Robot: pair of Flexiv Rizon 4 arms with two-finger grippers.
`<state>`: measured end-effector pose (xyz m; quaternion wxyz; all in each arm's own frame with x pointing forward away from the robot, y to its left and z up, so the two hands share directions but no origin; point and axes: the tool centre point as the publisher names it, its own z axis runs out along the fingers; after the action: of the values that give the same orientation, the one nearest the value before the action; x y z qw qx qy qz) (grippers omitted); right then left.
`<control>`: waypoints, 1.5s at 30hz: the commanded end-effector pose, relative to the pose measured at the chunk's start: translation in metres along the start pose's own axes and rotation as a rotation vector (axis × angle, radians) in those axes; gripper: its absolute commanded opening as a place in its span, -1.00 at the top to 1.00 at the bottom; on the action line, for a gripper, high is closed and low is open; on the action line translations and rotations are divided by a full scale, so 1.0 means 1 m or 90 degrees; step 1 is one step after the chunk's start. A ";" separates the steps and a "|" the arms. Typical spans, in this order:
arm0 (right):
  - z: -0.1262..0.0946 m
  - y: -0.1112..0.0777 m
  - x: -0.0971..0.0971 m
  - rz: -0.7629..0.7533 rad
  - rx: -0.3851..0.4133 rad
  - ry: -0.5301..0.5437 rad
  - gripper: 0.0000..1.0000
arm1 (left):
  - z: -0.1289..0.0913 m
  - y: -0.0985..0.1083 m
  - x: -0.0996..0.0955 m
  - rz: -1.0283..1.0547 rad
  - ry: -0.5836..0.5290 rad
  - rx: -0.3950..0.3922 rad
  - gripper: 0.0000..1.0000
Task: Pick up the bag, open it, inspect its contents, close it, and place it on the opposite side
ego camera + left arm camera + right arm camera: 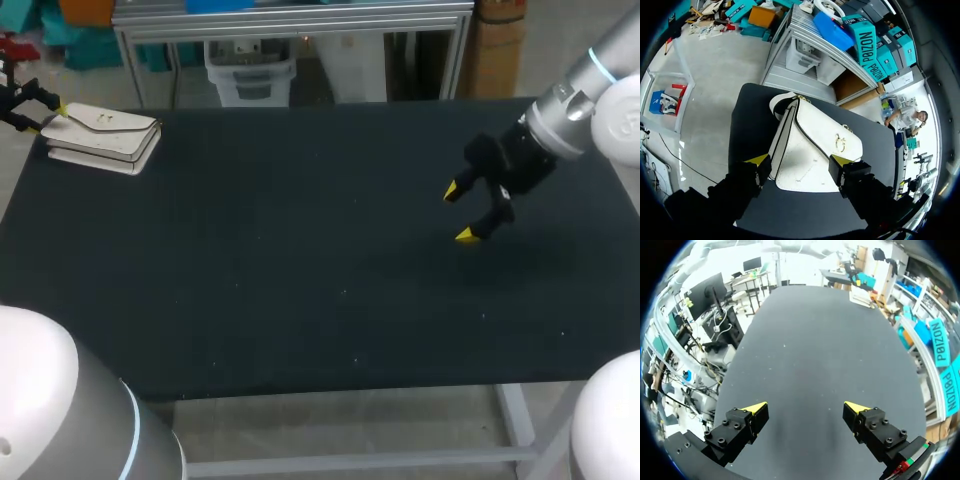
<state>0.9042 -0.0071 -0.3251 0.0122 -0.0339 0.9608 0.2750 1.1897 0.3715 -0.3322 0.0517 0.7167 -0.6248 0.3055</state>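
A white handbag point(105, 135) with a gold clasp lies flat at the table's far left corner. My left gripper point(48, 116) comes in from the left edge at the bag's left end. In the left wrist view the handbag point(812, 145) sits between the yellow tips of the left gripper point(800, 162), and both fingers are closing on its two sides. The flap is closed. My right gripper point(460, 212) hangs open over the right part of the table, far from the bag. In its own view the right gripper point(805, 410) has nothing between its fingers, only bare mat ahead.
The black table mat point(300, 260) stretches between the two arms. The bag lies close to the table's left and far edges. Nothing else lies on the mat.
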 end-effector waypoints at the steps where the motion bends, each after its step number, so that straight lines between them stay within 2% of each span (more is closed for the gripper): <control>1: 0.000 0.000 0.000 -0.001 -0.001 0.000 -1.00 | 0.007 -0.005 -0.002 0.000 0.006 -0.416 -0.27; 2: 0.000 0.000 0.000 -0.001 -0.001 0.000 -1.00 | 0.008 -0.004 -0.002 0.000 0.007 -0.419 -0.29; 6: 0.000 0.000 0.000 -0.001 -0.001 0.000 -1.00 | 0.010 -0.002 0.000 -0.002 0.008 -0.427 0.23; 7: 0.000 0.000 0.000 -0.001 -0.001 0.000 -1.00 | 0.009 -0.001 0.000 -0.004 0.011 -0.431 0.60; 9: 0.000 0.000 0.000 -0.001 -0.001 0.000 -1.00 | 0.008 0.001 0.001 -0.005 0.014 -0.434 1.00; 16: 0.000 0.000 0.000 -0.001 -0.001 0.000 -1.00 | 0.002 0.013 0.001 -0.011 0.011 -0.446 1.00; 25: 0.000 0.000 0.000 -0.001 -0.001 0.000 -1.00 | -0.013 0.049 0.005 0.014 0.029 -0.505 1.00; 29: 0.000 0.000 0.000 -0.001 -0.001 0.000 -1.00 | -0.021 0.058 0.007 0.026 0.059 -0.524 1.00; 30: 0.000 0.000 0.000 -0.001 -0.001 0.000 -1.00 | -0.023 0.061 0.008 0.026 0.063 -0.529 0.63; 31: 0.000 0.000 0.000 -0.001 -0.001 0.000 -1.00 | -0.023 0.063 0.008 0.026 0.062 -0.531 0.02; 32: 0.000 0.000 0.000 -0.001 -0.001 0.000 -1.00 | -0.023 0.064 0.009 0.030 0.063 -0.536 -0.90; 33: 0.000 0.000 0.000 -0.001 -0.001 0.000 -1.00 | -0.023 0.064 0.009 0.027 0.065 -0.537 -1.00; 39: 0.000 0.000 0.000 -0.001 -0.001 0.000 -1.00 | -0.021 0.057 0.005 0.010 0.056 -0.540 -1.00; 45: 0.000 0.000 0.000 -0.001 -0.001 0.000 -1.00 | -0.015 0.043 0.002 0.002 0.049 -0.585 -1.00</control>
<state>0.9040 -0.0070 -0.3253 0.0128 -0.0336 0.9609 0.2747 1.1337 0.3636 -0.3292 0.1225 0.7083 -0.6363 0.2799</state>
